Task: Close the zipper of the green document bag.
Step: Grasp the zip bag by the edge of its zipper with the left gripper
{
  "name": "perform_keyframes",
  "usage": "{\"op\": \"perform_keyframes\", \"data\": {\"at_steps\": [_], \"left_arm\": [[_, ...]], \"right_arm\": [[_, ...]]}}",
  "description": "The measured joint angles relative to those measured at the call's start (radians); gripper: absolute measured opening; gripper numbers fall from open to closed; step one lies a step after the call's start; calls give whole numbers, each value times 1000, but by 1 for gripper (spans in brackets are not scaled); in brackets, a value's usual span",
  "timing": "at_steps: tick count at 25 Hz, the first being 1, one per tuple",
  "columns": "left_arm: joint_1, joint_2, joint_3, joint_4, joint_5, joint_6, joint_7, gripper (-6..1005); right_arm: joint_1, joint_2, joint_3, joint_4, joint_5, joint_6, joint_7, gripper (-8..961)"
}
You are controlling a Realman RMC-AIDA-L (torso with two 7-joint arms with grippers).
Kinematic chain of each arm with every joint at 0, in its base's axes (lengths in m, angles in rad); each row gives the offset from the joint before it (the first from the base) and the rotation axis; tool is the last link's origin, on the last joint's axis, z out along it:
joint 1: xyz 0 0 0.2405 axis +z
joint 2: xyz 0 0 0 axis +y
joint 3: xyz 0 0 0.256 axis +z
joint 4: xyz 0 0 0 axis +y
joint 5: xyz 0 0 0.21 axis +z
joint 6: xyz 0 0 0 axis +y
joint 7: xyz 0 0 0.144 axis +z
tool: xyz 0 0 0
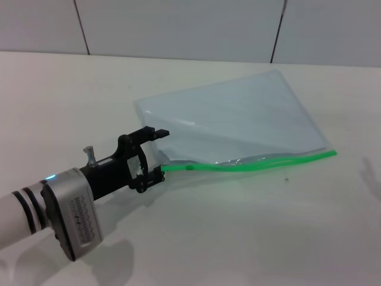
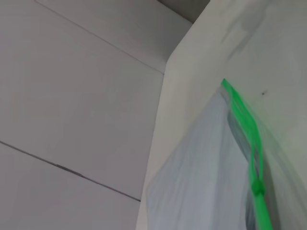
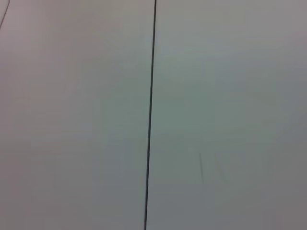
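Left gripper (image 1: 156, 154) at the bag's (image 1: 238, 119) near-left corner, fingers wide, lower one touching the zipper's (image 1: 250, 163) end. Zipper running away rightward from the gripper along the bag's near edge; slider (image 1: 189, 167) just beyond the fingertip. Right gripper out of sight.

A plain white table (image 1: 250, 238) fills the foreground, with one tiny dark speck (image 1: 286, 177) on it. Behind it runs a pale panelled wall (image 1: 178, 27), split by thin dark seams (image 1: 83, 30).
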Motion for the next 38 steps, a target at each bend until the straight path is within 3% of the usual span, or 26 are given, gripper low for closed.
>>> {"op": "perform_keyframes", "data": {"at_steps": [21,31,38], "left_arm": [[-25,-2,1,1,30,-9,33,625],[-23,-3,-7,5,24,-11,38,165],[-13,-2,-32,5,19,-3,39,47]], "right_arm": [[23,0,-23,13,-1,1,-7,811],[49,-1,-116,-4,-3,2,-10,805],[113,-4,-243,-59,-92,83,-11,800]]}}
